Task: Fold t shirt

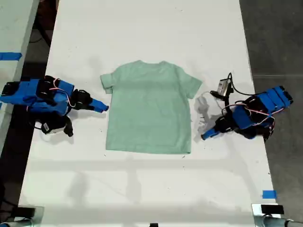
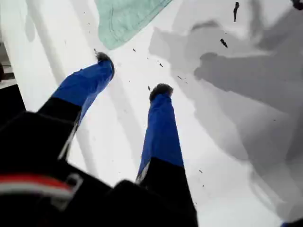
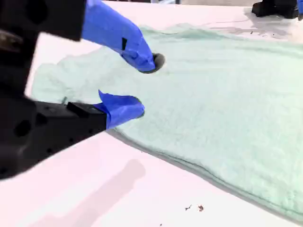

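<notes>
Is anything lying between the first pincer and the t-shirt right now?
No. The first wrist view shows only bare white table and some dark specks between my first pincer and the t-shirt.

We see the t shirt (image 1: 149, 108) lying flat and spread on the white desk (image 1: 151, 179), neck toward the far edge. An arm sits at each side: one gripper (image 1: 100, 107) at the exterior view's left points toward the shirt's side edge, the other gripper (image 1: 208, 135) at the right, near the hem corner. Blue tape (image 1: 269, 194) marks the desk's near right.
</notes>
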`<control>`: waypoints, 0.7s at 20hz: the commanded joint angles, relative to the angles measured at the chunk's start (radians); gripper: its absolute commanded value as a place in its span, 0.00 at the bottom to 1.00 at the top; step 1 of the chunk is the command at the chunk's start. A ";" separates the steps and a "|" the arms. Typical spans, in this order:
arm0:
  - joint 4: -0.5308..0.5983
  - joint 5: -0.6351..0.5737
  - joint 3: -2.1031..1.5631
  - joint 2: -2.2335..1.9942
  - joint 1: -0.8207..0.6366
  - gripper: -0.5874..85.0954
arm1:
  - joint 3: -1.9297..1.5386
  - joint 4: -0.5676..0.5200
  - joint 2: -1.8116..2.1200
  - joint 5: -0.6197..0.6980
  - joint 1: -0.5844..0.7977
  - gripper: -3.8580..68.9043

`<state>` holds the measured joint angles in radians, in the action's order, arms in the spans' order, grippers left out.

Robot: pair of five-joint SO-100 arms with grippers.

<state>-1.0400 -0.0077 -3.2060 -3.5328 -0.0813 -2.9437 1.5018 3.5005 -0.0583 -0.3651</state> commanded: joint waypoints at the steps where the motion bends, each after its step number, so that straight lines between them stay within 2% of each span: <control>1: 0.014 0.018 -0.015 -0.005 -0.014 0.14 | 0.000 0.009 0.002 0.031 0.054 0.32; 2: 0.012 0.028 -0.015 -0.005 -0.040 0.14 | -0.002 0.014 0.002 0.100 0.100 0.32; 4: 0.006 0.143 -0.015 -0.005 -0.046 0.14 | -0.002 0.015 0.002 0.107 0.160 0.32; 5: 0.006 0.149 -0.015 -0.005 -0.037 0.14 | -0.002 0.015 0.002 0.109 0.175 0.32; 8: 0.006 0.150 -0.014 -0.005 -0.040 0.14 | -0.002 0.017 0.002 0.110 0.179 0.32; 10: 0.011 0.172 -0.012 -0.005 0.018 0.14 | -0.002 0.017 0.002 0.110 0.179 0.32; 12: 0.008 0.075 -0.015 -0.005 0.097 0.14 | -0.002 0.017 0.002 0.112 0.179 0.32; 14: 0.005 0.097 -0.014 -0.005 0.049 0.13 | -0.002 0.017 0.002 0.112 0.179 0.31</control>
<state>-1.0400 0.0920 -3.2060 -3.5328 -0.0046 -2.9437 1.5018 3.5036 0.0353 -0.1933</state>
